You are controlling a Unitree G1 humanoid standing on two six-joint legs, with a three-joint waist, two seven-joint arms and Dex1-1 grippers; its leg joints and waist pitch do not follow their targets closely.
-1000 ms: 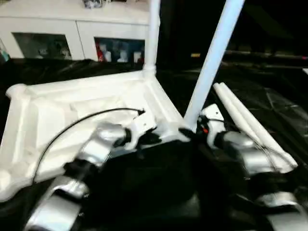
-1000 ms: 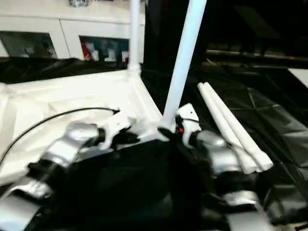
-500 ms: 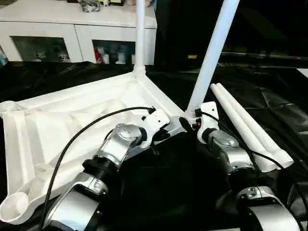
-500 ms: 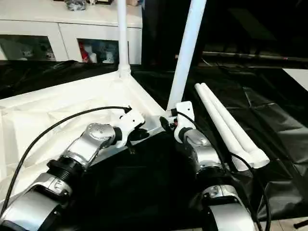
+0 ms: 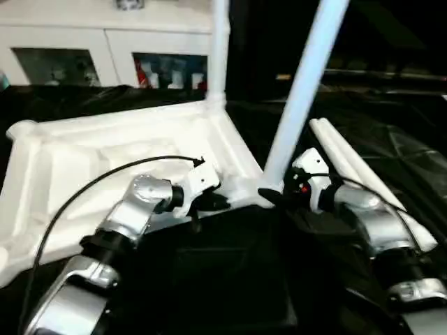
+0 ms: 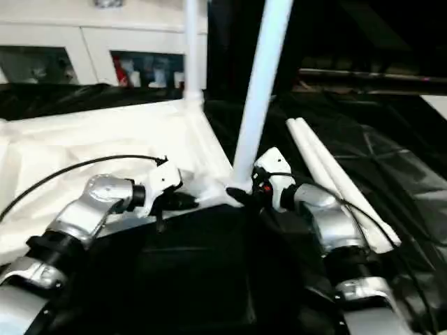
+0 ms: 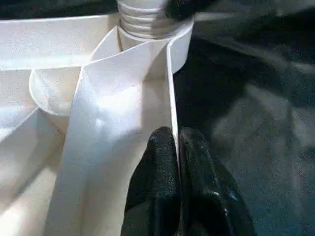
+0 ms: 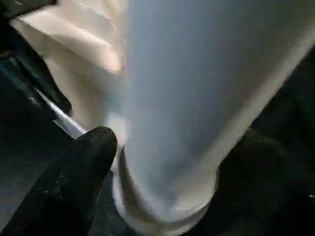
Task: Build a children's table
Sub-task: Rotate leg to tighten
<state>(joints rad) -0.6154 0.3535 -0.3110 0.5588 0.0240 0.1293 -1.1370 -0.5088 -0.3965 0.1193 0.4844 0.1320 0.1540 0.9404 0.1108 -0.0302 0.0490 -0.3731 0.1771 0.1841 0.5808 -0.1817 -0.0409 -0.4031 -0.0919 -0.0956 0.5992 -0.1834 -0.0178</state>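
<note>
1. Nearest the camera, at lower centre of the head view, the left gripper (image 5: 209,202) pinches the raised rim of the upturned tabletop (image 5: 105,160). In the left wrist view its black fingers (image 7: 160,162) are closed with the thin rim wall between them, probably to keep the slab from sliding.
2. At centre right, the right gripper (image 5: 276,195) sits at the base of the near leg (image 5: 300,98). The right wrist view shows a finger (image 8: 74,177) on each side of the tube with gaps, so the jaws stand wide and loosely bracket it rather than clamp it.
3. The near leg stands tilted in its ribbed corner socket (image 7: 147,22), which suggests it is not fully seated.
4. Further back, at upper centre, a second leg (image 5: 218,49) stands upright in its corner.
5. At right, two spare legs (image 5: 356,174) lie side by side on the crinkled black cover (image 5: 412,146).
6. All parts are smooth white plastic: round tubes, a ribbed rectangular slab.
</note>
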